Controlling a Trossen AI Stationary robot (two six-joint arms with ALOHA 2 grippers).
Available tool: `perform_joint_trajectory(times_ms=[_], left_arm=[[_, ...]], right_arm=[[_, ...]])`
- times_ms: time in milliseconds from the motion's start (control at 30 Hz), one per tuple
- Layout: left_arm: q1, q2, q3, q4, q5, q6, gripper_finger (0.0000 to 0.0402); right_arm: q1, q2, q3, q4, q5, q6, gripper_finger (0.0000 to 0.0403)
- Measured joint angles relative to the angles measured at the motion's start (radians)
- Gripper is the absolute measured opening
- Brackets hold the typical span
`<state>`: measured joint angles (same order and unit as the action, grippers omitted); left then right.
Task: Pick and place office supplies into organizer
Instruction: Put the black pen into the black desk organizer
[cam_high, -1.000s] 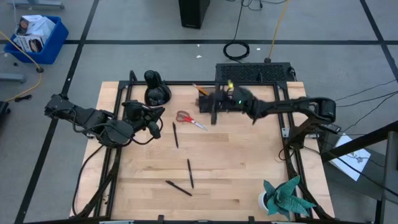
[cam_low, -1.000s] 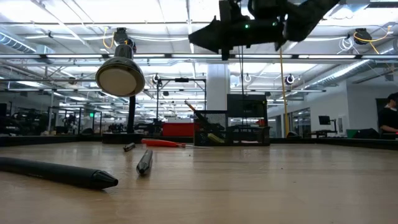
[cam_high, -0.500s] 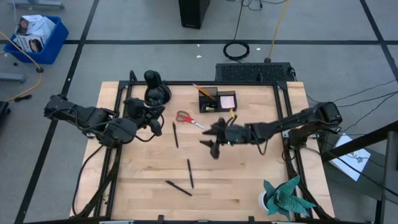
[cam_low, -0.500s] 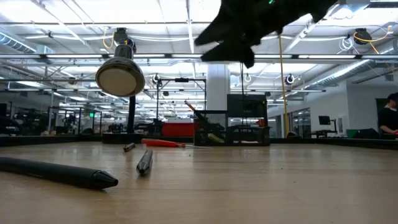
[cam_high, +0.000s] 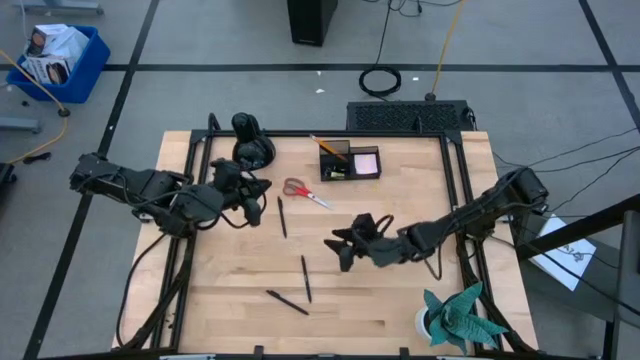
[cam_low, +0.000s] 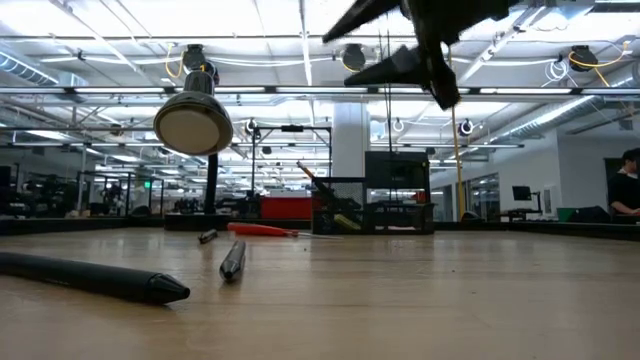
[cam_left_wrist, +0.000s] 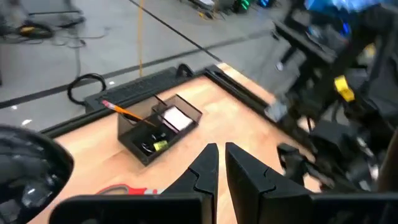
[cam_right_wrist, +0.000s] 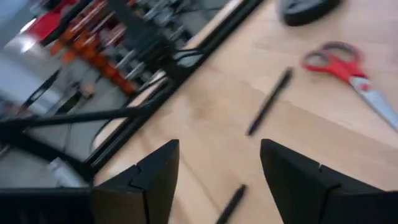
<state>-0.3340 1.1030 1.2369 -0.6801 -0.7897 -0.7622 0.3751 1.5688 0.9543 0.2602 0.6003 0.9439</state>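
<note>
Pens loose, organizer (cam_high: 350, 161) well behind my right tool (cam_high: 346, 243)

Nearest black pen (cam_high: 306, 277) lies just beside my right tool, fingers spread wide, nothing held; red scissors (cam_high: 305, 192) lie between it and my left tool (cam_high: 253, 193), which is pinched narrow and holds nothing, above the surface (cam_high: 400, 305).

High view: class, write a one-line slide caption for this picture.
Right tool open over the table's middle near three loose black pens, red scissors still out, organizer at the far edge.
</note>
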Motion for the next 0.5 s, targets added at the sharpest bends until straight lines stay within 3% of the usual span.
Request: perform_joint_trajectory(times_ms=[100, 267, 433, 500], left_arm=[[0.0, 0.0, 0.0, -0.007, 0.082, 0.1, 0.0031], [0.0, -0.004, 0.0, -0.015, 0.165, 0.177, 0.0031], [0.001, -0.017, 0.0, -0.048, 0.166, 0.181, 0.0031], [0.003, -0.033, 0.0, -0.04, 0.162, 0.177, 0.0031]], right_arm=[[-0.004, 0.064, 0.015, 0.021, 0.051, 0.087, 0.0205], [-0.039, 0.204, 0.205, 0.015, -0.016, 0.096, 0.0195], [-0.013, 0.328, 0.408, -0.234, -0.026, 0.113, 0.0194], [0.013, 0.356, 0.462, -0.3, 0.02, 0.169, 0.0194]])
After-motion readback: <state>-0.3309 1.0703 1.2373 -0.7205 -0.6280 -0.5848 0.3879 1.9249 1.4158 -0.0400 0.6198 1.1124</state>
